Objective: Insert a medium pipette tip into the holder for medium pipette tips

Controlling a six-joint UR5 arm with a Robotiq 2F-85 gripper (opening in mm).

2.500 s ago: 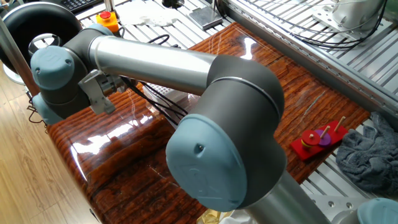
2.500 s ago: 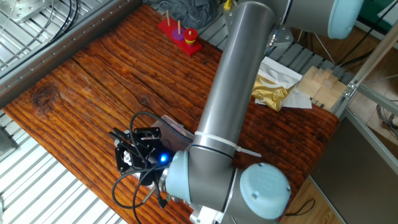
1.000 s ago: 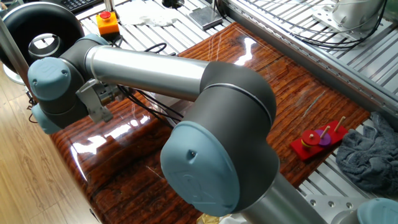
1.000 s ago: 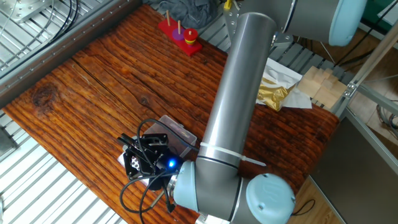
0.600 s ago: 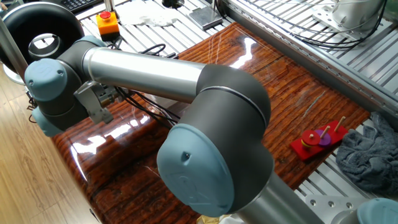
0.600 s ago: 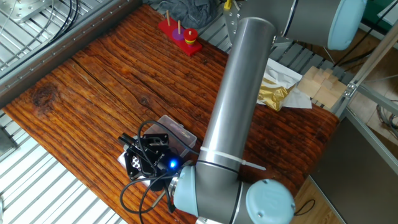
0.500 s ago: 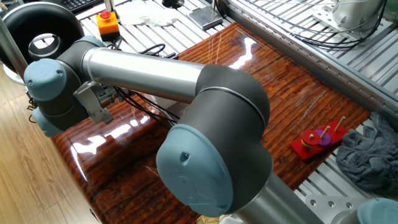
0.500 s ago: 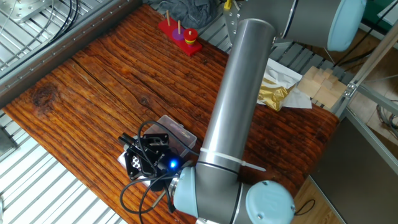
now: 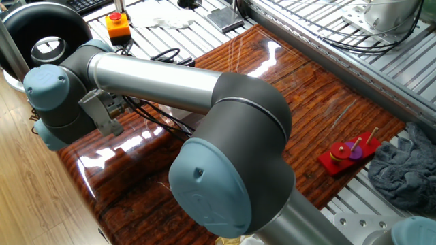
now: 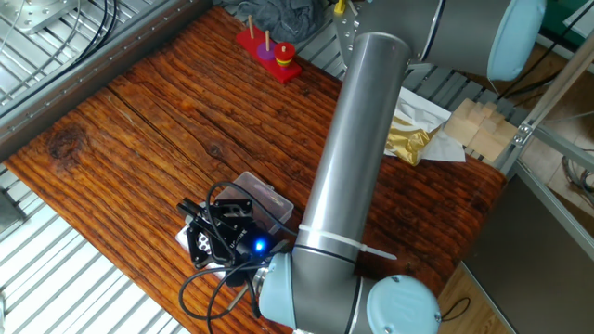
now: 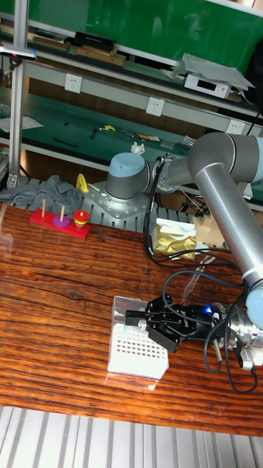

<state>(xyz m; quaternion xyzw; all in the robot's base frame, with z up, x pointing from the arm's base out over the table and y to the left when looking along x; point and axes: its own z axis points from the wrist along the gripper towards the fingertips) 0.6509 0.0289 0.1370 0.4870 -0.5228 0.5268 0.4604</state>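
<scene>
The holder for medium pipette tips (image 11: 135,349) is a small clear box with a white grid top, sitting near the table's front edge. In the other fixed view, its clear lid (image 10: 266,199) shows beside the wrist. My gripper (image 11: 134,321) reaches in from the right, its black fingers low over the grid's back edge. From the other side, the gripper (image 10: 197,223) sits on top of the holder amid black cables. The pipette tip is too small to make out, and I cannot tell how the jaws stand. The arm hides both holder and gripper in one fixed view.
A red ring-stacking toy (image 11: 60,218) and a grey cloth (image 11: 40,194) sit at the table's far left end. A gold foil bag (image 11: 174,238) lies behind the holder. An orange stop button (image 9: 117,23) is off the table. The arm's long grey link (image 10: 353,139) spans the table.
Since 2.5 s ago the wrist and gripper have shifted a little along the table onto the holder. Over the last half second almost nothing has moved.
</scene>
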